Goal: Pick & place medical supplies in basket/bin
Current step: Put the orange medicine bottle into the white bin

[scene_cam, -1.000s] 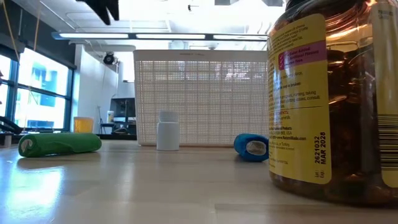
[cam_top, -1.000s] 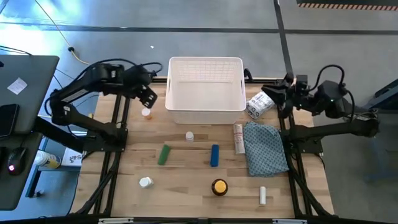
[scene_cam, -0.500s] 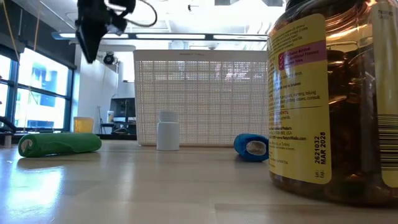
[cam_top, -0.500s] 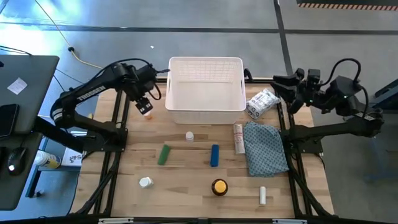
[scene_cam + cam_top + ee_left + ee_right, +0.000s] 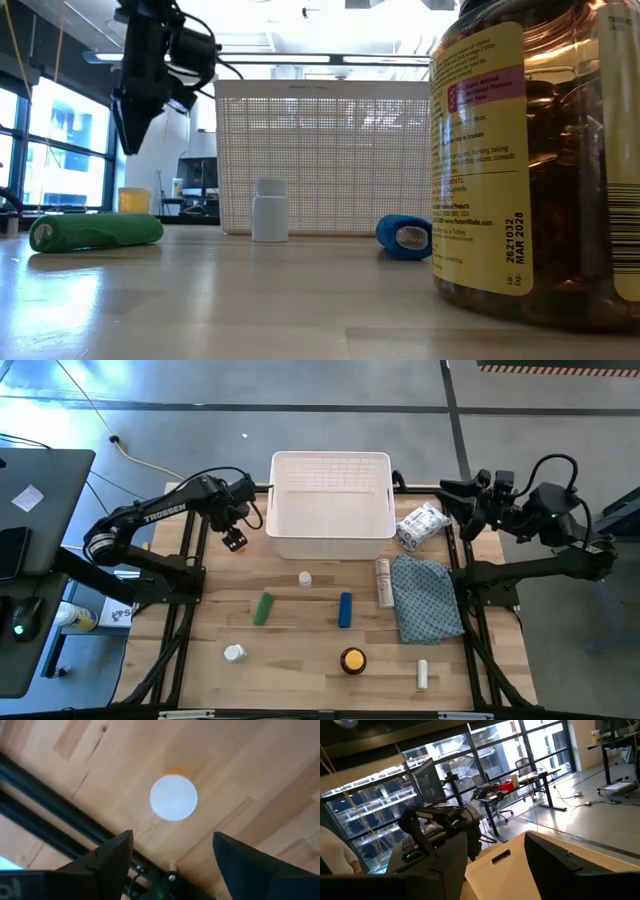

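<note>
Wooden table (image 5: 300, 660); green piece (image 5: 263, 608) and blue piece (image 5: 345, 610) lie near-parallel, pointing binward.

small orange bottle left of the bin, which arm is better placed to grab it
Left. The left tool hangs open right above the white-capped bottle; the right tool is far across the bin.

We see bright light from ceiling lamps (image 5: 330, 58) and big windows (image 5: 470, 765). The brown bottle (image 5: 540, 160) sits too close but looks sharp. The counter (image 5: 250, 300) shines softly.
</note>
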Available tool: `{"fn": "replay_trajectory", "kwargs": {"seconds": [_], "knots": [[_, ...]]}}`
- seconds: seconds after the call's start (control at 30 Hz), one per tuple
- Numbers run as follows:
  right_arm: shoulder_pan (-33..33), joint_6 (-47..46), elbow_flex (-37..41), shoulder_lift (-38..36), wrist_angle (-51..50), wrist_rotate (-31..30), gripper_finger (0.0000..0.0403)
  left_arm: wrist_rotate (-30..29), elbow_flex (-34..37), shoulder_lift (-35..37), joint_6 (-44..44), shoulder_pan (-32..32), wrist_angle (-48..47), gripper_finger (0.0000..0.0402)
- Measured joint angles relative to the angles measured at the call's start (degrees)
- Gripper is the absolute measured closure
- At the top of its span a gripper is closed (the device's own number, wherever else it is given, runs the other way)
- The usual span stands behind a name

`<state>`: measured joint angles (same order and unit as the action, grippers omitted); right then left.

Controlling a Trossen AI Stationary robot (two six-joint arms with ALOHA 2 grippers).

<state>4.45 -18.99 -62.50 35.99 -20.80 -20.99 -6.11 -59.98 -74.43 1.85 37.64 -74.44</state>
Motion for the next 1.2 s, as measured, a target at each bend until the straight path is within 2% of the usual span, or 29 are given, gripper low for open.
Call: {"fn": "replay_trajectory", "kwargs": {"seconds": [0.23, 0.5, 0.87, 1.2], "knots": [[0.02, -0.02, 0.0, 0.0, 0.0, -1.25, 0.0214, 0.9, 0.54, -2.27, -0.17, 2.35, 4.68, 0.0059], [0.02, -0.52, 0.0, 0.0, 0.0, -1.41, 0.0214, 1.73, 0.54, -8.18, -2.14, 4.0, 4.93, 0.0057], [0.0, -0.56, 0.0, 0.0, -0.76, -1.39, 0.0214, 2.71, 2.89, -8.68, -3.13, 3.99, 7.69, 0.0057], [0.01, -0.53, 0.02, 0.0, -1.27, -1.39, 0.0214, 2.81, 5.02, -8.68, -1.77, 3.99, 10.51, 0.0093]]}}
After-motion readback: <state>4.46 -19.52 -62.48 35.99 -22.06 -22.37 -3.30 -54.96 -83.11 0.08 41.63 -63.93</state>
